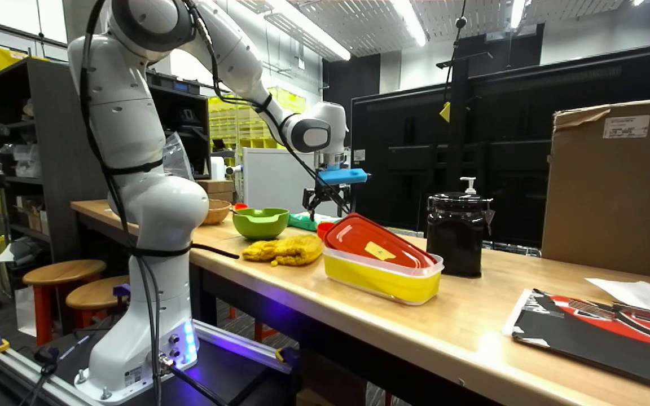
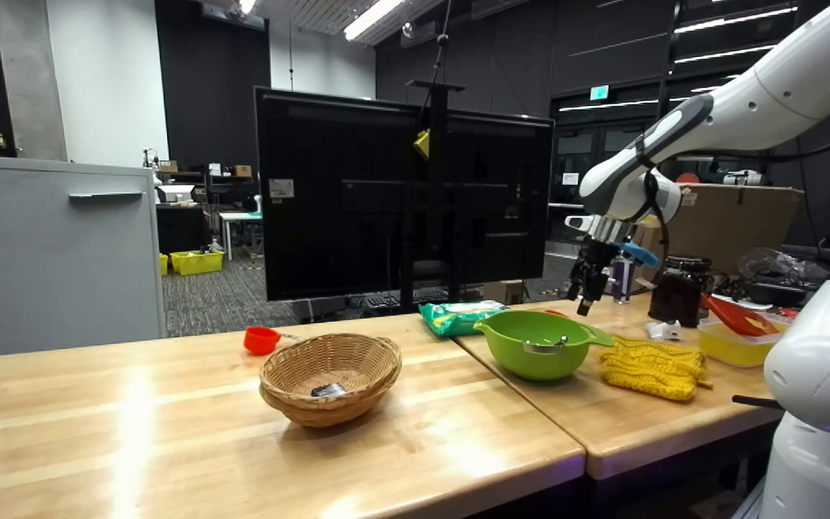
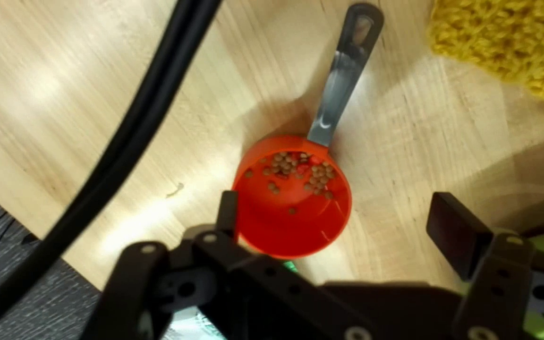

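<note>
Thick black cable (image 3: 132,137) runs across the wrist view, blocking some of the light wooden tabletop (image 3: 64,56). Nearby: yellow knitted cloth (image 3: 503,42), green plastic bowl (image 2: 530,366); past them, yellow-and-clear plastic tub (image 2: 732,352) with tilted red plastic lid (image 2: 735,316). Bowl mostly cut off in wrist view. Black two-finger gripper (image 3: 343,222) hides a bit of the grey-handled round red plastic measuring cup (image 3: 295,200). Fingers parted wide, nothing gripped. Cup sits on the tabletop below, apart from them, brown pellets (image 3: 319,177) inside.

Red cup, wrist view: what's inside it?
Small brown pellets lie in the cup, mostly toward its handle; red spots among them are unclear. What the pellets cover cannot be seen, and the jaws hide some rim.
</note>
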### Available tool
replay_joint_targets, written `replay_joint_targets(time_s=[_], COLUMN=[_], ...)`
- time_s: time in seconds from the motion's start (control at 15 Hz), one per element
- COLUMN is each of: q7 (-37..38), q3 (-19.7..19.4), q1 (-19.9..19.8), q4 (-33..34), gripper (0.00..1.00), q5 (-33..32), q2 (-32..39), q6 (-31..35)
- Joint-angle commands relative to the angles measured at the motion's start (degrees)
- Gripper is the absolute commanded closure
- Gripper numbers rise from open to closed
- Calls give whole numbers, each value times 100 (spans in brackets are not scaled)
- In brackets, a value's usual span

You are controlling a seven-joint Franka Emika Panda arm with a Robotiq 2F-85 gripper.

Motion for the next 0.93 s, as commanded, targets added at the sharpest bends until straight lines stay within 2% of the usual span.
replay_joint_targets(time_s=[0.0,0.33,0.87], q7=[178,271,572], q3=[-75,-104,-120], q1=[-29,-114,-433], q4=[117,82,-36], gripper=[0,0,0], q5=[376,674,601], q2=[339,593,675], q6=[312,510,521])
